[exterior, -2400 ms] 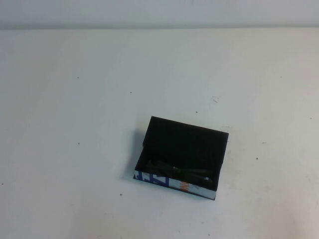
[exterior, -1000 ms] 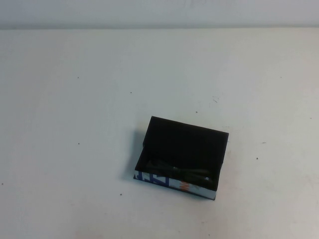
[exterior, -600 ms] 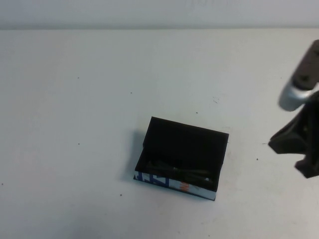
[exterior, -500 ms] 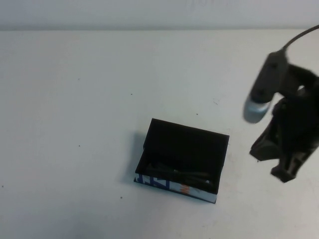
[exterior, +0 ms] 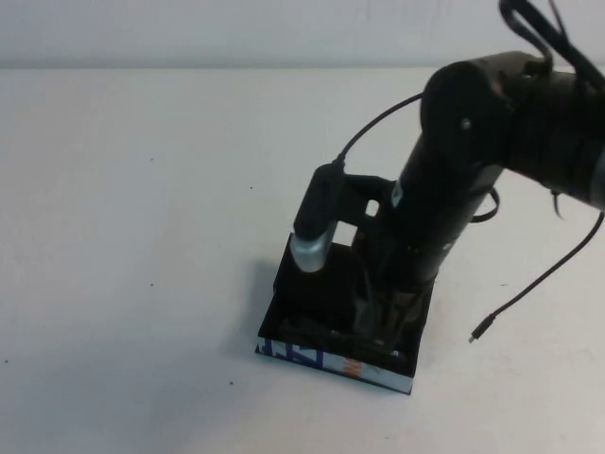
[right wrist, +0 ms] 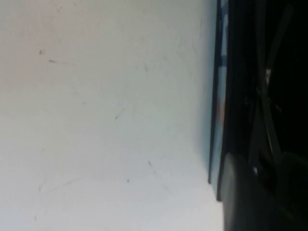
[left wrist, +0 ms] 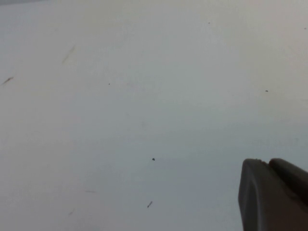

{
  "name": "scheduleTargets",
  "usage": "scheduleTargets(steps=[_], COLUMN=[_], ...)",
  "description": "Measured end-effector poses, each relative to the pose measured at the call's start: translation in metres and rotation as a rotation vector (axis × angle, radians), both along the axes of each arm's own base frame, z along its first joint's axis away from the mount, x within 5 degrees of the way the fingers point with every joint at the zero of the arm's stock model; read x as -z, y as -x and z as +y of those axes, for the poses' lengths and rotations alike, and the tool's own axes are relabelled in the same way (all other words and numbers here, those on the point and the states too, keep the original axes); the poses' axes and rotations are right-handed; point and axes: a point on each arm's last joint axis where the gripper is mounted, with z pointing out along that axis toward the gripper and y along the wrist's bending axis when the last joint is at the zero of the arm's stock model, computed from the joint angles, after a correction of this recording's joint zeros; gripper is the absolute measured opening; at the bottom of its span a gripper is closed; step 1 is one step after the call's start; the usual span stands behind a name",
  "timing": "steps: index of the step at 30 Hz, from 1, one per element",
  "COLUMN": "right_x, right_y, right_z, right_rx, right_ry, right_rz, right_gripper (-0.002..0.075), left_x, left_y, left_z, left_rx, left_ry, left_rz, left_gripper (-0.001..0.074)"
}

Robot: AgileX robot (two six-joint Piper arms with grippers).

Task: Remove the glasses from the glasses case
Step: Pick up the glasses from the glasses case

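The black glasses case (exterior: 304,353) lies open at the front middle of the table, its blue and white edge toward me. The dark glasses (exterior: 301,329) lie inside it, mostly hidden by my right arm. My right gripper (exterior: 375,322) reaches over the case from the right. In the right wrist view the case edge (right wrist: 220,96) and the glasses (right wrist: 267,82) show, and the right gripper (right wrist: 269,185) has its fingers apart over the case. My left gripper (left wrist: 267,163) shows only in the left wrist view, over bare table, fingers together.
The white table (exterior: 142,236) stretches to the left and behind the case. A loose black cable (exterior: 529,288) from the right arm trails onto the table to the right of the case.
My right arm came in from the right edge and dropped its gripper into the open case. The case has not moved.
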Motion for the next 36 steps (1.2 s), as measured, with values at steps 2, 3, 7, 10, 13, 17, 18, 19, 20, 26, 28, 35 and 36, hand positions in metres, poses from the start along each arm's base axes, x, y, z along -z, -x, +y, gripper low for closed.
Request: scheduleTargets(steps=[2, 3, 7, 10, 13, 17, 18, 19, 20, 26, 28, 35, 36], right_x=[0.007, 0.008, 0.023, 0.034, 0.043, 0.047, 0.049, 0.051, 0.053, 0.062, 0.065, 0.068, 0.068], right_y=[-0.003, -0.004, -0.004, -0.006, -0.010, -0.015, -0.016, -0.017, -0.018, -0.023, -0.025, -0.029, -0.029], right_z=[0.010, 0.015, 0.032, 0.039, 0.043, 0.044, 0.045, 0.045, 0.045, 0.046, 0.047, 0.048, 0.048], right_rx=[-0.019, -0.031, -0.079, -0.095, -0.099, -0.096, -0.092, -0.089, -0.087, -0.065, -0.051, -0.036, -0.037], right_ry=[0.011, 0.018, 0.066, 0.089, 0.099, 0.110, 0.112, 0.118, 0.125, 0.139, 0.141, 0.142, 0.143], right_rz=[0.003, -0.001, -0.006, -0.007, -0.021, -0.048, -0.051, -0.055, -0.058, -0.071, -0.080, -0.112, -0.115], right_gripper=[0.0247, 0.0298, 0.0353, 0.0332, 0.0323, 0.0319, 0.0319, 0.0319, 0.0319, 0.0318, 0.0317, 0.0317, 0.0317], left_x=[0.000, 0.000, 0.000, 0.000, 0.000, 0.000, 0.000, 0.000, 0.000, 0.000, 0.000, 0.000, 0.000], left_y=[0.000, 0.000, 0.000, 0.000, 0.000, 0.000, 0.000, 0.000, 0.000, 0.000, 0.000, 0.000, 0.000], left_z=[0.000, 0.000, 0.000, 0.000, 0.000, 0.000, 0.000, 0.000, 0.000, 0.000, 0.000, 0.000, 0.000], left_rx=[0.000, 0.000, 0.000, 0.000, 0.000, 0.000, 0.000, 0.000, 0.000, 0.000, 0.000, 0.000, 0.000], left_ry=[0.000, 0.000, 0.000, 0.000, 0.000, 0.000, 0.000, 0.000, 0.000, 0.000, 0.000, 0.000, 0.000], left_rz=[0.000, 0.000, 0.000, 0.000, 0.000, 0.000, 0.000, 0.000, 0.000, 0.000, 0.000, 0.000, 0.000], left_gripper=[-0.0005, -0.0005, -0.0005, -0.0005, -0.0005, -0.0005, -0.0005, -0.0005, -0.0005, -0.0005, -0.0005, -0.0005, -0.0005])
